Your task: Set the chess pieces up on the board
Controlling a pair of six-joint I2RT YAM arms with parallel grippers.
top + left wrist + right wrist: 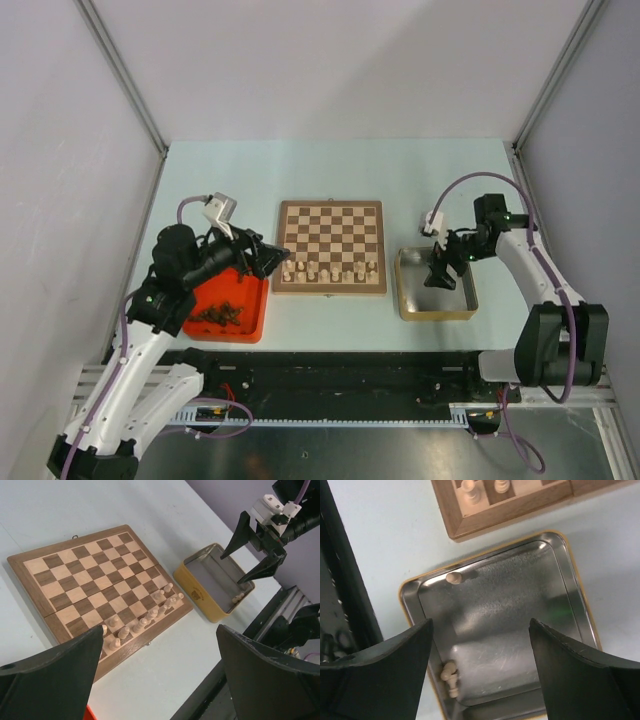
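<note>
Dark brown chessmen (218, 314) lie heaped in a red tray (250, 305) at the worktop's (330, 170) left. The left hand (278, 258) hangs at its far right corner, jaws wide apart. In the centre, the checkered board (330, 232) carries tiny pale beige pieces (330, 270) along its near rows. The right hand (440, 275) hovers, jaws apart, over a gold tin (405, 300) holding a few pale stragglers (449, 676).

The left arm (150, 325) leans forward, elbow bent; the left pincer (275, 260) points to the right, jaws spread wide and empty. The right arm (535, 262) folds inward; the right pincer (440, 280) points down, jaws parted and holding nothing.
</note>
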